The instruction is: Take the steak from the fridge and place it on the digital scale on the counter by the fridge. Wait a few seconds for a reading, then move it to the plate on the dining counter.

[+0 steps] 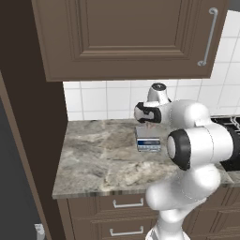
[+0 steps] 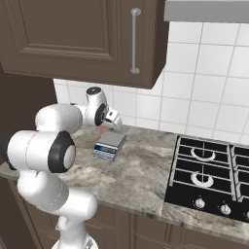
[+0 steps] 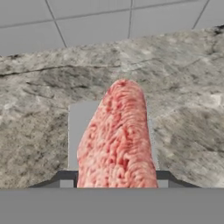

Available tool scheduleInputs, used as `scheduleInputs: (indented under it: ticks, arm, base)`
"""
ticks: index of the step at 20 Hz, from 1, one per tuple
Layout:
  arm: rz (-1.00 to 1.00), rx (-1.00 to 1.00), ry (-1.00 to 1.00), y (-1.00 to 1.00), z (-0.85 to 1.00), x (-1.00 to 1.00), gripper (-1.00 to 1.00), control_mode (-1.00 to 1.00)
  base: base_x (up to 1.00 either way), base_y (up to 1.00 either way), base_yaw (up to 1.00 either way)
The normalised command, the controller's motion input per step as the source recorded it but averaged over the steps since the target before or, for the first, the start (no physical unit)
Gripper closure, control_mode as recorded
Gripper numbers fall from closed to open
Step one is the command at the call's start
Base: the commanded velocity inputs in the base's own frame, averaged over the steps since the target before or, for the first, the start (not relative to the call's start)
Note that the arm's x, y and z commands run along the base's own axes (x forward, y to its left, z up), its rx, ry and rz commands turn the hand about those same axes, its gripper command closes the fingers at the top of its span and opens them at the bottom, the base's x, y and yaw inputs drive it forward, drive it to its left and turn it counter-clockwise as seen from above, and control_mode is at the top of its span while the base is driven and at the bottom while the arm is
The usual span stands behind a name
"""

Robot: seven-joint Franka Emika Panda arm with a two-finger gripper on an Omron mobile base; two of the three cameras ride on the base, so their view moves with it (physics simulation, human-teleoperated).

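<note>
Steak (image 3: 117, 140) is filling the near hand view, the tool (image 2: 113, 122) clamping it just above the scale (image 2: 110, 144) on the bench (image 2: 141, 170).

You see the pinkish-red steak (image 3: 117, 140) above the flat grey digital scale (image 2: 110, 144), its length reaching toward the wall.

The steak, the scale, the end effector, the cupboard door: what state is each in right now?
steak: held just above the scale, end effector closed on it
digital scale: flat on the counter, under the steak
end effector: shut on the steak
cupboard door: closed
</note>
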Motion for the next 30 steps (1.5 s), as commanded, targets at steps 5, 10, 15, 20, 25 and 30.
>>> scheduleInputs:
  ticks: [5,10,15,20,25,30]
  arm:
    - [0.00,0.00,0.00,0.00,0.23,-0.79,1.00,-1.00]
    - [0.00,0.00,0.00,0.00,0.01,-0.96,1.00,-1.00]
    - [0.00,0.00,0.00,0.00,0.05,-1.00,1.00,-1.00]
    - [0.00,0.05,0.06,0.07,0.75,-0.73,1.00,-1.00]
    - [0.00,0.03,0.07,0.00,0.50,-0.41,1.00,-1.00]
    - [-0.03,0.00,0.05,0.00,0.01,0.06,1.00,-1.00]
  base:
    - [0.00,0.00,0.00]
    - [0.00,0.00,0.00]
    - [0.00,0.00,0.00]
    - [0.00,0.00,0.00]
    - [0.00,0.00,0.00]
    - [0.00,0.00,0.00]
